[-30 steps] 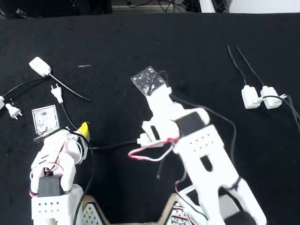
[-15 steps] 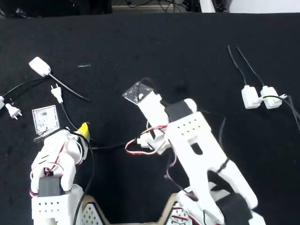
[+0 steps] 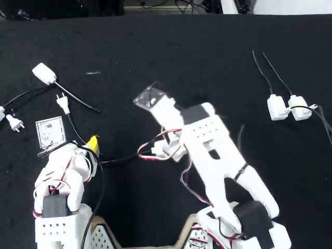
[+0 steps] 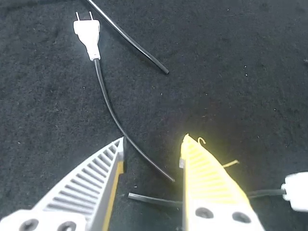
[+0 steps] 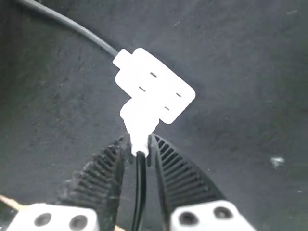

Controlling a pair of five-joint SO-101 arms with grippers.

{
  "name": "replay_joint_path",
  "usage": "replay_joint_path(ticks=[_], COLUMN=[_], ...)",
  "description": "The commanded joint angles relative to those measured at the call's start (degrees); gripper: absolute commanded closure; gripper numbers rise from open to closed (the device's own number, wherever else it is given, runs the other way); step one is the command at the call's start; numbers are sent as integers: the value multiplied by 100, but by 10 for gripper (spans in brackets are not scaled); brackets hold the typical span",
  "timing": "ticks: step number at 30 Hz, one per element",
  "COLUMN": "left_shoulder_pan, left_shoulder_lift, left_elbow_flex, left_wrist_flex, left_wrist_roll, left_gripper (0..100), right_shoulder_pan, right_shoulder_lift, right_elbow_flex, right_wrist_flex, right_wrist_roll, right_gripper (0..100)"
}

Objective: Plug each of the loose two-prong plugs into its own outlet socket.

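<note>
Black cloth table (image 3: pixel 218 41); right gripper (image 5: pixel 139 141) clenched on a white plug (image 5: pixel 139 120), its nose touching a white socket block (image 5: pixel 156 89); left gripper (image 4: pixel 151 144) spread apart above a black cord (image 4: pixel 113 118), a loose plug (image 4: pixel 86 33) lying well ahead; two more sockets (image 3: pixel 288 107) sit near the table's right edge, well apart from either gripper.

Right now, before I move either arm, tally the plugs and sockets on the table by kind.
Loose plugs, lying free: 2
Plug pinched in the right gripper, against a socket: 1
Sockets: 4
White pieces too small to class: 2
Total: 9
</note>
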Motion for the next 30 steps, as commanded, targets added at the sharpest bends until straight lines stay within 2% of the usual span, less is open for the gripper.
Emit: replay_joint_path(ticks=[1,6,12,17,21,26,30], left_shoulder_pan=[13,22,22,-31,-13,22,57], left_shoulder_lift=[-53,-53,-53,0,44,853,2198], left_elbow_flex=[-92,-92,-119,-708,-945,-1332,-1877], left_wrist_flex=[9,9,-9,0,35,149,114], left_wrist_roll=[0,9,9,-44,-360,-747,-1178], left_gripper=[805,805,805,801,801,801,801], right_shoulder_pan=[607,993,1002,1011,1011,1002,1002], right_shoulder_lift=[-4,4,4,-31,-48,-57,-57], right_elbow_flex=[-620,-646,-629,-514,-277,127,224], right_wrist_flex=[105,70,70,97,79,-431,-589], right_wrist_roll=[62,62,18,9,-343,-422,-457], right_gripper=[988,988,988,988,988,988,988])
